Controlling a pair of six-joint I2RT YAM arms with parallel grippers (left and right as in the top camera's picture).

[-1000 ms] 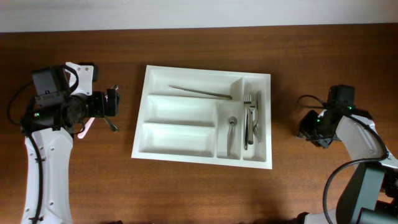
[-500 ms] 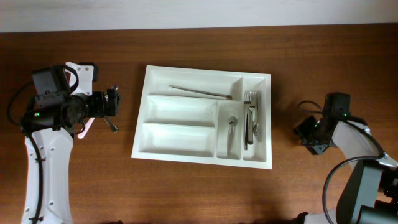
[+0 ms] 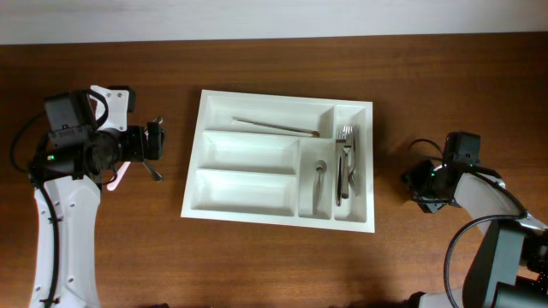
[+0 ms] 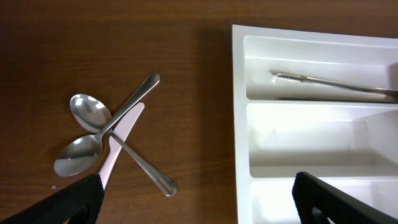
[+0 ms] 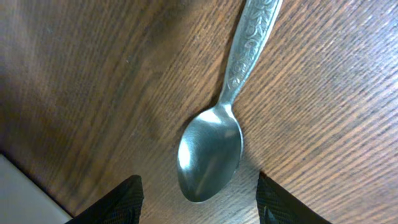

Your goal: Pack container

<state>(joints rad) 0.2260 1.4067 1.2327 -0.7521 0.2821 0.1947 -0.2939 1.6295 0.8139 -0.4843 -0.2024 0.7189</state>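
My right gripper [image 5: 198, 205] hangs with its fingers apart, one on each side of a spoon's [image 5: 211, 152] bowl and touching neither. The spoon lies on the table [image 5: 323, 93] with its handle running to the top of the frame. A white corner of the tray shows at the lower left edge of that view, and from overhead the tray [image 3: 192, 171] sits mid-frame, left of this gripper and apart from it. My left gripper [image 4: 205, 205] is spread wide over the wood, with two crossed spoons [image 4: 90, 112] at the left and the tray's end filling the right of its view.
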